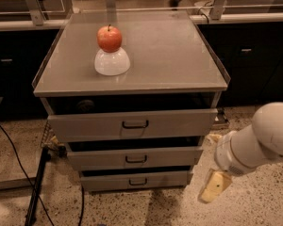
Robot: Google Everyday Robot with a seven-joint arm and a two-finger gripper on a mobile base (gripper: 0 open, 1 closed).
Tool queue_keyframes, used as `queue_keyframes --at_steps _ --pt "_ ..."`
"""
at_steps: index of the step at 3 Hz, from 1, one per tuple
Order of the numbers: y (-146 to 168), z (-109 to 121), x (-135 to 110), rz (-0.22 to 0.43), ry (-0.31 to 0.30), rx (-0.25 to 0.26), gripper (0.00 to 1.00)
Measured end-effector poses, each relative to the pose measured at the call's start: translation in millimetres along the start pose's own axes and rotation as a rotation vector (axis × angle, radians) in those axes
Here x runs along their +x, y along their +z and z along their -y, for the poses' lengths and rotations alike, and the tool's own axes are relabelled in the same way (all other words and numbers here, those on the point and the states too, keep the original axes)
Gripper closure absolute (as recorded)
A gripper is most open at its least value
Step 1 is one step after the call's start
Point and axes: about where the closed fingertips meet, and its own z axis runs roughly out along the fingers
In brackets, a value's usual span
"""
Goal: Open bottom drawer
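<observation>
Speckled floor [259,211] runs under a grey cabinet [85,126] whose counter [179,55] carries a red apple [109,38] on a white dome [112,63]. The bottom drawer [108,181], lowest of three fronts, sits just above the floor, left of the tool [214,186]. The white arm [259,142] is cut off at the right edge, and the tool is wide open.

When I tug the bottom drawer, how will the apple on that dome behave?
The apple is round and perched on a rounded dome, so a jolt would probably roll it off. It looks smooth, likely slippery. The gripper hangs right of the bottom drawer.
</observation>
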Motion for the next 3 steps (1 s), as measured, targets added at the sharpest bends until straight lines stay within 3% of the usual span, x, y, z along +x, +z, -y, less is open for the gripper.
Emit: queue_keyframes --at_steps 1,2,3 --pt "63.9 -10.4 2.6 0.112 0.041 -0.019 0.00" --pt "145.3 -32.4 11.4 0.151 0.088 -0.102 0.00" --pt "145.4 -32.4 11.4 0.151 0.088 -0.102 0.00"
